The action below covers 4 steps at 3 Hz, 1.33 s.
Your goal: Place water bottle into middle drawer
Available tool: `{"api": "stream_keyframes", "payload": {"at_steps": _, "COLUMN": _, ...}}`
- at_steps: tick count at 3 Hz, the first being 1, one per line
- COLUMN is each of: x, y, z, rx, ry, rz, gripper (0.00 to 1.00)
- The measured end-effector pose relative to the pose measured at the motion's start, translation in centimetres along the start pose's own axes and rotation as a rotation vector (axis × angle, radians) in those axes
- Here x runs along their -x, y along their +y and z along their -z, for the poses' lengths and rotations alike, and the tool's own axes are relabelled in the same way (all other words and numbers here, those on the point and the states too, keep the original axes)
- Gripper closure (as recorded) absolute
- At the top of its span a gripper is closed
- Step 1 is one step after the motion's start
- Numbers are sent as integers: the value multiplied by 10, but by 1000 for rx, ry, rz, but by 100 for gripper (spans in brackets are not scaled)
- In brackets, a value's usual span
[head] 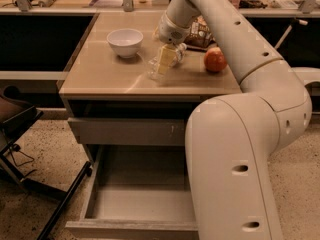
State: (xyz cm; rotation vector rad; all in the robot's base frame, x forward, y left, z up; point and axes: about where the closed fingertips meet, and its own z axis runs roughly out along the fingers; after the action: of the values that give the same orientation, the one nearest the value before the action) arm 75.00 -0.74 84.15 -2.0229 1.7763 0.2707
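Claw (165, 60) is down on the worktop (105, 79), right on top of the water bottle (154, 70). The bottle lies tilted on its side between the white bowl (125, 41) and the apple (215, 60). Has the claw clamped it? Cannot tell from here, since the claw itself hides the contact.

The middle drawer (145, 204) is pulled wide open below with nothing visible inside, so it looks ready. I'd call this the pickup stage. Lifting, carrying over the front edge, lowering and releasing are all yet to come.

A snack bag (199, 33) sits behind the arm. The scratched drawer front (127, 131) is just under the worktop. The floor (50, 154) is speckled, with a dark chair frame (30, 184) on the left.
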Motion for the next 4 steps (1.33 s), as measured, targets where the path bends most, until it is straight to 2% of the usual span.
{"api": "stream_keyframes", "payload": {"at_steps": 3, "x": 0, "y": 0, "z": 0, "rx": 0, "ry": 0, "rz": 0, "gripper": 88}}
{"api": "stream_keyframes", "payload": {"at_steps": 4, "x": 3, "y": -2, "z": -3, "rx": -6, "ry": 1, "rz": 3, "gripper": 100}}
